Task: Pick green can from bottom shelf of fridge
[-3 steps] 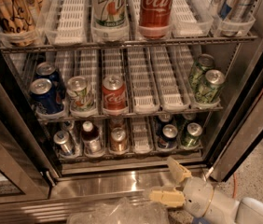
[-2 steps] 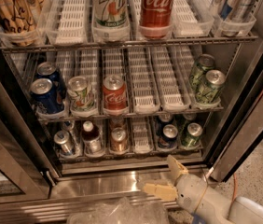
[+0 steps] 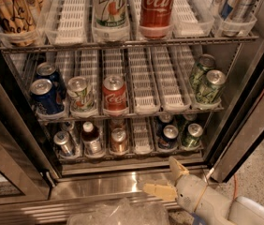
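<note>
Camera view: the gripper (image 3: pixel 160 174) has edged toward 9 o'clock, released and empty, at 7 o'clock of the green can (image 3: pixel 192 135). The reach is yet to come.

Your gripper (image 3: pixel 160 175) sits outside the fridge (image 3: pixel 10 125), over the near sill and right of centre. Its fingers are spread apart, and it is in front of and below the bottom shelf (image 3: pixel 132 155).

Along that shelf's front, from left to right, you have:
- the left can (image 3: pixel 64 143)
- just beside it, a bottle (image 3: pixel 91 138)
- then the middle can (image 3: pixel 119 141)
- further right, the neighbour can (image 3: pixel 169 136)
- the target can (image 3: pixel 192 135) in the rightmost lane, just beside the neighbour can

The gripper is nearer than the target can, slightly to its left, and not touching it.

One level up, the middle shelf (image 3: pixel 132 114) holds cans in its three left lanes and its rightmost lane. The top shelf (image 3: pixel 122 44) is above that.
</note>
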`<state>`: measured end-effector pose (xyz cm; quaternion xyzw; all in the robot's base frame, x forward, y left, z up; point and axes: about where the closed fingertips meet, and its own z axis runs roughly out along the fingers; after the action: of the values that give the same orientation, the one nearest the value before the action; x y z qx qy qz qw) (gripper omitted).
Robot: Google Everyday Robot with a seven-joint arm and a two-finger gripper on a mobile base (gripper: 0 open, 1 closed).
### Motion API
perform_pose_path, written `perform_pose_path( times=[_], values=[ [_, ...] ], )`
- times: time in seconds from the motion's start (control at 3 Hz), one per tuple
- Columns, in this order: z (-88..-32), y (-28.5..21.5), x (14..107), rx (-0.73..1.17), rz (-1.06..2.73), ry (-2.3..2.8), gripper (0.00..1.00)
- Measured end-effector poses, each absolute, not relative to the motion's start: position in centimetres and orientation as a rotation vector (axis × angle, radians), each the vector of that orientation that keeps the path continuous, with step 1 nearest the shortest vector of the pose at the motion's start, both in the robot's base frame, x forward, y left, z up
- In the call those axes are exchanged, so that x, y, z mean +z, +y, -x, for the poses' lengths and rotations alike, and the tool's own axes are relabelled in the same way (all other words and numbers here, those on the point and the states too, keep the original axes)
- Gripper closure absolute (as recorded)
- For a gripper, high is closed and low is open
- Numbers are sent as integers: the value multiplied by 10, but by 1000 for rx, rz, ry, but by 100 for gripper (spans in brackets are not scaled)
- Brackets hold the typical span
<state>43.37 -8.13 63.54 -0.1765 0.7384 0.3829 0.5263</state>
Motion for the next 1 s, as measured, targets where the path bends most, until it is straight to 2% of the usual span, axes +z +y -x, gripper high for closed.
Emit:
perform_pose_path(
  times=[0.67, 1.0],
  values=[
    [-451, -97, 629, 832, 281, 1785, 0],
    [-458, -125, 634, 735, 167, 1759, 0]
  ],
)
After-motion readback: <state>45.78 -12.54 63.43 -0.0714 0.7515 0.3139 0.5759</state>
